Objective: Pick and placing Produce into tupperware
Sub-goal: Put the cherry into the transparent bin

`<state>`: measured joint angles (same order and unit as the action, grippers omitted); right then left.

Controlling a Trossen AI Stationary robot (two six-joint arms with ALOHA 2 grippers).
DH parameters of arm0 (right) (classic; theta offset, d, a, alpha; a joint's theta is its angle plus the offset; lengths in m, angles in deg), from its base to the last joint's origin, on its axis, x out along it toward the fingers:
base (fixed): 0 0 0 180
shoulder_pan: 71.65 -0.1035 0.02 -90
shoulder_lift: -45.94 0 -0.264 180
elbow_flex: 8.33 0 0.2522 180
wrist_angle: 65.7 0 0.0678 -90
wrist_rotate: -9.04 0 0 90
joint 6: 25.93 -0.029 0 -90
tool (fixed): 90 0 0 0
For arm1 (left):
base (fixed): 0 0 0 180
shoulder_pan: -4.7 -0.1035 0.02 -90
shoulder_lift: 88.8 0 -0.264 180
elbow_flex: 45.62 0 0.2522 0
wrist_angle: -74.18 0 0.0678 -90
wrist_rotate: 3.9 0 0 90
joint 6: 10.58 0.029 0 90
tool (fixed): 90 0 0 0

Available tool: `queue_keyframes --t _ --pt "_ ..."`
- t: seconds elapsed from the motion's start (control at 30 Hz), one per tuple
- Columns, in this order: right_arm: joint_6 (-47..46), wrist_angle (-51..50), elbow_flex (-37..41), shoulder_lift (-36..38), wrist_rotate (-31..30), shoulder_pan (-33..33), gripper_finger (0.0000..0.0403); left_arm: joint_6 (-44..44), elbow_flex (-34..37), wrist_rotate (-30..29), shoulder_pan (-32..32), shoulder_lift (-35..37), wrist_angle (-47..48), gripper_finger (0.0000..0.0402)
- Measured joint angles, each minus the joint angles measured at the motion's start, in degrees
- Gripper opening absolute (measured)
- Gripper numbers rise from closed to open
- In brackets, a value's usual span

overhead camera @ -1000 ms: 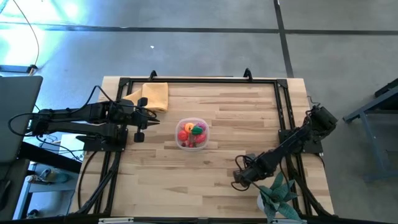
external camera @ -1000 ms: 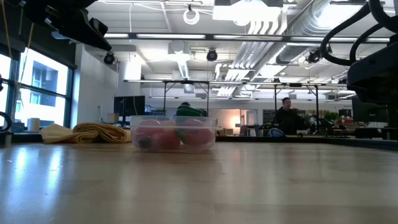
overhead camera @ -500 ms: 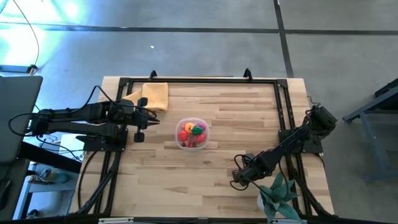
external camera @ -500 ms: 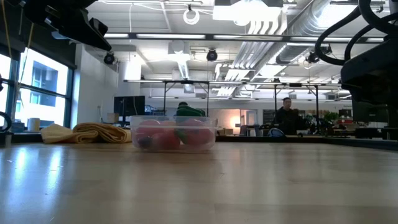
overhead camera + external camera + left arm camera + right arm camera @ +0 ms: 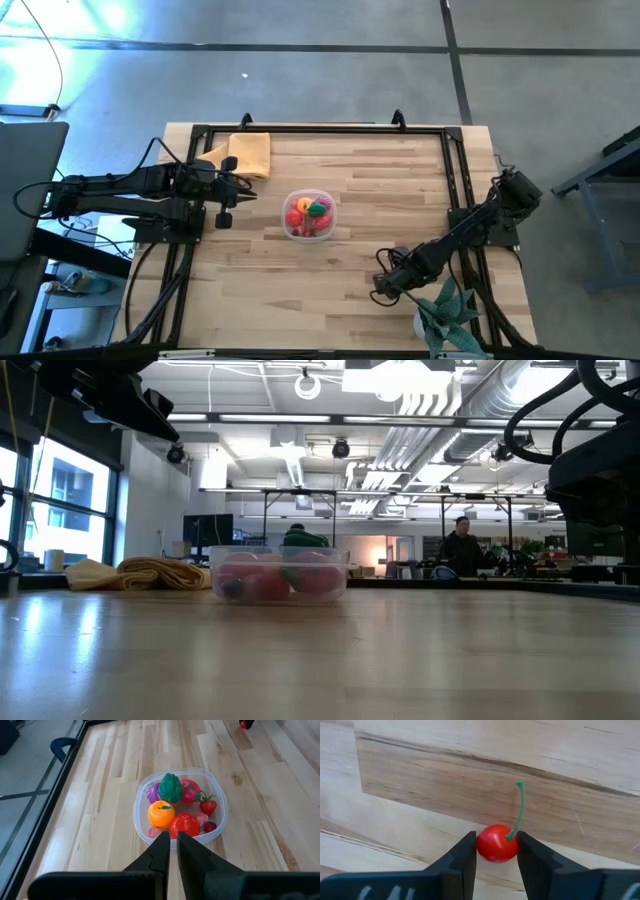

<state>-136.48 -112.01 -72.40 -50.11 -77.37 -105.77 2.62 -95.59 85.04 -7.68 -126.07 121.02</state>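
Note:
The clear tupperware tub (image 5: 308, 214) (image 5: 278, 573) stands mid-table with its rim (image 5: 140, 802) in the left wrist view. It holds produce (image 5: 172, 810): an orange, a red tomato, a green vegetable, a purple piece, a strawberry and pink pieces. My left gripper (image 5: 245, 192) (image 5: 173, 840) is shut and empty, hovering left of the tub. My right gripper (image 5: 382, 290) (image 5: 496, 851) points down near the table's near-right part, shut on a red cherry (image 5: 496, 843) with a green stem (image 5: 520, 805). My right gripper pinches the red cherry's round body (image 5: 485, 845) between its two fingers (image 5: 465, 857), one on each side, coming from above and pointing down. The green stem stands free beyond the fingers. Whether the cherry rests on the wood or is lifted, I cannot tell.
A folded yellow-orange cloth (image 5: 250, 152) (image 5: 140, 573) lies at the far-left corner. A spiky teal potted plant (image 5: 447, 310) stands at the near-right edge, close beside my right arm. A dark metal frame (image 5: 455, 170) borders the table. Bare wood lies between tub and right gripper.
My right arm has shifted slightly sideways over the table. The tub and the left arm have stayed put.

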Motion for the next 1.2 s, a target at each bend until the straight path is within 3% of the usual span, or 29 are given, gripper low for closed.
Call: queue_keyframes --t 0.2,0.37,0.6,0.83,0.97,1.2 --pt "4.4 -3.1 -3.2 -0.2 -1.9 1.0 0.0106 0.0 0.0 0.0 0.0 0.0 0.0 0.0024" --pt "14.2 -7.7 -9.5 -0.2 -4.8 3.9 0.0106 0.0 0.0 0.0 0.0 0.0 0.0 0.0024" --pt "35.1 -15.0 -22.4 -0.1 -14.7 10.5 0.0106 0.0 0.0 0.0 0.0 0.0 0.0 0.0024" --pt "59.8 -13.9 -34.5 -0.5 -23.3 18.1 0.0106 0.0 0.0 0.0 0.0 0.0 0.0 0.0024" --pt "71.1 -9.8 -38.2 -3.5 -21.1 23.0 0.0106 0.0 0.0 0.0 0.0 0.0 0.0 0.0024" --pt "83.8 -1.6 -40.8 -12.2 -10.0 30.0 0.0106 0.0 0.0 0.0 0.0 0.0 0.0 0.0024"
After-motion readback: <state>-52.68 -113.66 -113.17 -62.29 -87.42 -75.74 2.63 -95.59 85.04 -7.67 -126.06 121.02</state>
